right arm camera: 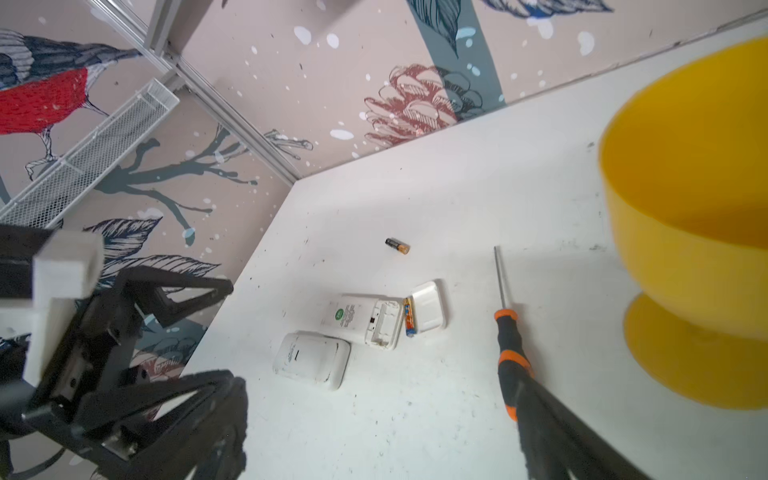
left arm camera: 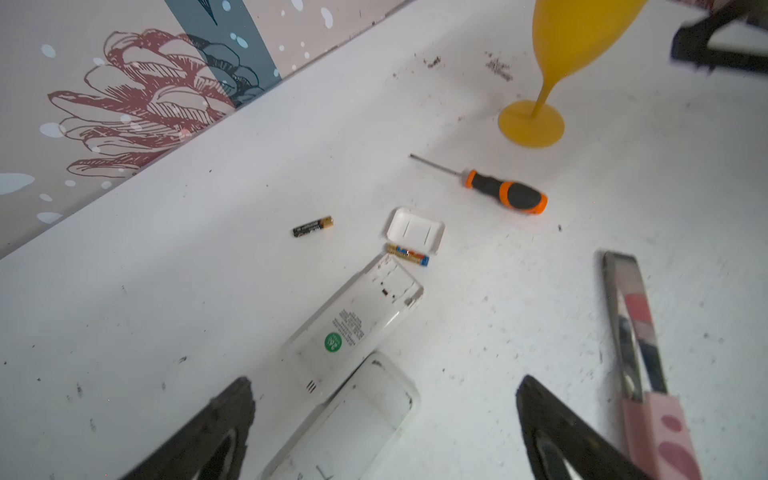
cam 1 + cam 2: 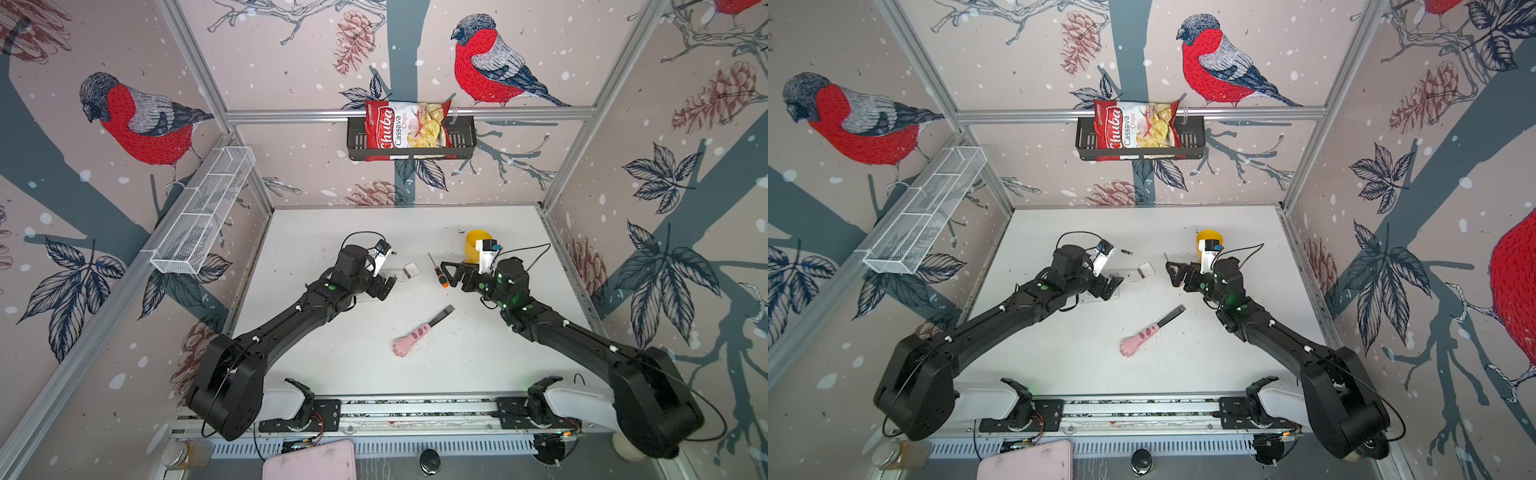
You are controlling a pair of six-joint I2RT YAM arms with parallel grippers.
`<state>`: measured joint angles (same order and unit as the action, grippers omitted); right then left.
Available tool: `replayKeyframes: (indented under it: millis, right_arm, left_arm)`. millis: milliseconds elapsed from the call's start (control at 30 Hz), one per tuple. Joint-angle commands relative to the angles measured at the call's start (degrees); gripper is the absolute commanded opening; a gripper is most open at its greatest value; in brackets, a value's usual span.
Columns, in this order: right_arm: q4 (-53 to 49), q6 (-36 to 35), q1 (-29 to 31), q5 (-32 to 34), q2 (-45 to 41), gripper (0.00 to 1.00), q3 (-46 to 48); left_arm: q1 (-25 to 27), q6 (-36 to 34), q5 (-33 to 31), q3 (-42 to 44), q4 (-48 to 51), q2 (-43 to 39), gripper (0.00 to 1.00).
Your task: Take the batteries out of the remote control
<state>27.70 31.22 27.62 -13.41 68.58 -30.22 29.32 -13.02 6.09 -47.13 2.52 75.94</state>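
Note:
The white remote control (image 2: pixel 353 320) (image 1: pixel 359 318) lies back up on the table with its battery bay open. Its white cover (image 2: pixel 415 230) (image 3: pixel 411 269) lies just past that end. An orange-and-blue battery (image 2: pixel 408 254) (image 1: pixel 409 316) rests between the cover and the remote. A black battery with a copper end (image 2: pixel 312 226) (image 1: pixel 397 245) (image 3: pixel 1126 252) lies apart, farther back. My left gripper (image 2: pixel 384 399) (image 3: pixel 384 286) hangs open above a second white remote (image 2: pixel 365 419). My right gripper (image 1: pixel 378 386) (image 3: pixel 448 275) is open and holds nothing, one finger beside the screwdriver (image 1: pixel 509 332).
A yellow goblet (image 3: pixel 473 245) (image 2: pixel 532 124) stands behind the right gripper. A pink paw-handled scraper (image 3: pixel 411 340) lies nearer the front. On the back wall a black basket (image 3: pixel 461 137) holds a chips bag (image 3: pixel 399 129). A white wire basket (image 3: pixel 203 212) hangs on the left wall.

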Motion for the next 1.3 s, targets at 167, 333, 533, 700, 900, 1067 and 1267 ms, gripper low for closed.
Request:
replayKeyframes:
  millis: [167, 333, 533, 700, 900, 1067, 1267]
  right_arm:
    - [3.92, 2.02, -0.51, 3.48, -2.49, 1.00, 0.87]
    - [2.51, 1.20, 0.06, 1.27, -1.92, 1.00, -0.59]
    - [1.70, -0.39, 2.60, 1.67, -1.18, 1.00, -1.84]
    - [1.17, -0.88, 3.05, 1.55, -0.90, 0.99, -2.31]
    - [0.60, -1.95, 3.36, 1.81, -1.03, 0.96, -2.53]
    - [0.33, -2.21, 3.41, 1.65, -1.25, 0.96, -2.70]
    - [0.68, -2.08, 3.65, 1.46, -1.17, 0.96, -2.65]
  left_arm:
    - [-4.48, -13.63, 3.90, -0.84, 6.44, 2.58, 0.95]
    - [-5.57, -21.46, 2.85, -0.15, 11.25, 3.77, 0.95]
    - [-8.22, -26.84, 1.06, -1.26, 14.77, 6.74, 0.95]
    - [-9.81, -30.11, 1.82, -5.95, 19.87, 11.69, 0.95]
    - [-10.60, -32.81, 4.44, -12.97, 27.72, 19.46, 0.91]
    - [-10.60, -33.81, 4.57, -15.19, 29.21, 23.55, 0.91]
    - [-10.58, -34.27, 3.26, -14.68, 27.72, 25.36, 0.91]
